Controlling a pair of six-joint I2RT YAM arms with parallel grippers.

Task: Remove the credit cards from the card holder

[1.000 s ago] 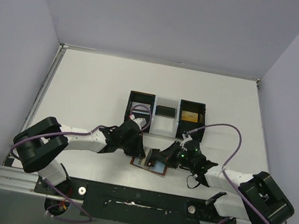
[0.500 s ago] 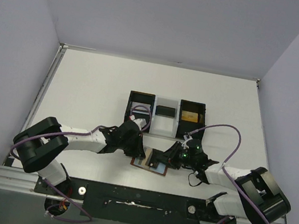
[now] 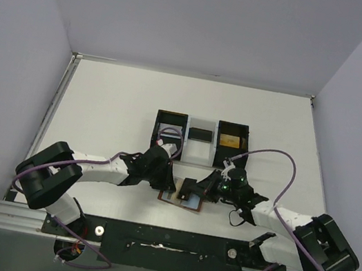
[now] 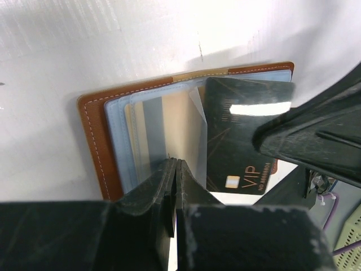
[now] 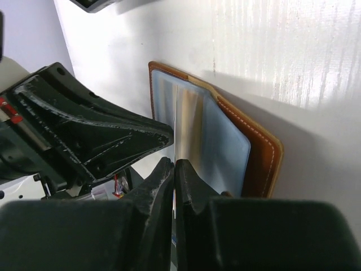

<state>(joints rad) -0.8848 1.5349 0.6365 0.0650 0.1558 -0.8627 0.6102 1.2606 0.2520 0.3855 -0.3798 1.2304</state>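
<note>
Holder: brown leather bifold card holder (image 4: 93, 141) lies open on the white tabletop (image 3: 115, 110) at its near edge, between both tools.
Left tool (image 4: 172, 169): closed, empty, tips pressing the blue-grey pocket (image 4: 121, 141), likely pinning it.
Right tool (image 5: 174, 169): closed, seemingly pinching the glossy black VIP card (image 4: 237, 135), which sits half out.
Unclear: contact hidden; remaining cards uncountable.
Beyond: black-and-white three-compartment tray (image 3: 156, 128).

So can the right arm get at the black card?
Likely yes. The right tool is at the card, shut, and seems to pinch its edge. The card sticks partly out of the wallet with nothing on top. The left tool presses the wallet beside it, not in the way.
</note>
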